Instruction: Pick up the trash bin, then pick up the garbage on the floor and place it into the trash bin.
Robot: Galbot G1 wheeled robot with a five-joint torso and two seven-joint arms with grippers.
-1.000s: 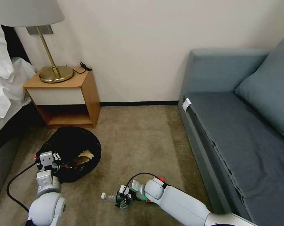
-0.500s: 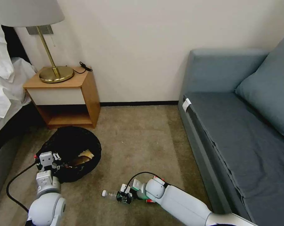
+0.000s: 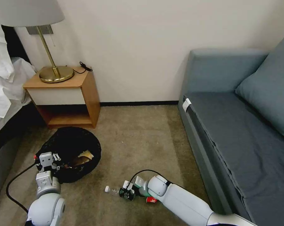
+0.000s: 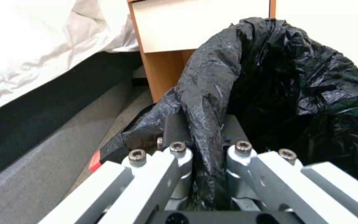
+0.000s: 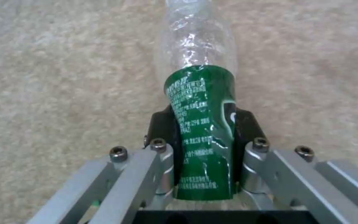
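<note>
Gripping green-labelled bottle (image 5: 199,124), print unreadable

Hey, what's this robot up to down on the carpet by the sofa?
It is clearing litter. The left gripper is shut on the bag-lined rim of the trash bin, which sits by the nightstand with a crumpled brown paper bag inside. The right gripper, low over the floor, is shut on the clear bottle at its green label. A red wrapper lies beside that arm.
</note>
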